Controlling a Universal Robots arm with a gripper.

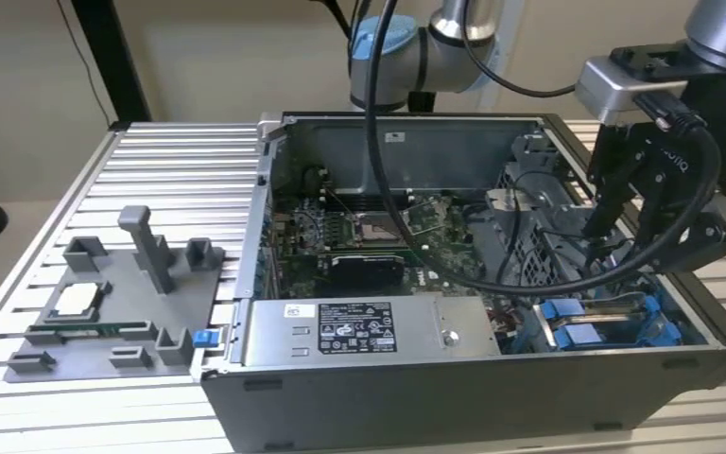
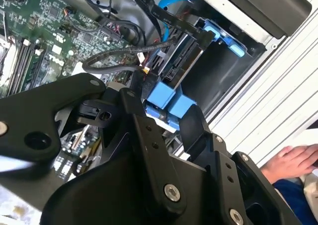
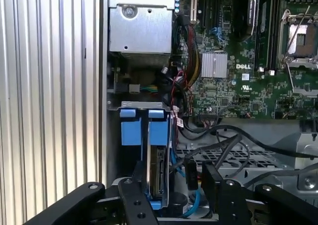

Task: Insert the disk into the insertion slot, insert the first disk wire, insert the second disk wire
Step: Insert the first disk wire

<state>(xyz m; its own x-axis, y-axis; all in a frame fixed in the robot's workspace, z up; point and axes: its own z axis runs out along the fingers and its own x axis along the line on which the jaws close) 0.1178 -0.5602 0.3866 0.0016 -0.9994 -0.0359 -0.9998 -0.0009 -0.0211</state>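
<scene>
Standing edgewise, flat disk [image 3: 158,173] within blue plastic insertion slot [image 3: 130,133].

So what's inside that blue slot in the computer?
The disk stands on its edge inside the slot. Neither end of it is covered by the gripper, so both can be seen.

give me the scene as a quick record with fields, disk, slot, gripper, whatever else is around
disk: on edge inside the insertion slot
gripper: open, jaws either side of the disk's end
cables: black, loose beside the slot
hand: a person's, near the ribbed table, second wrist view
</scene>
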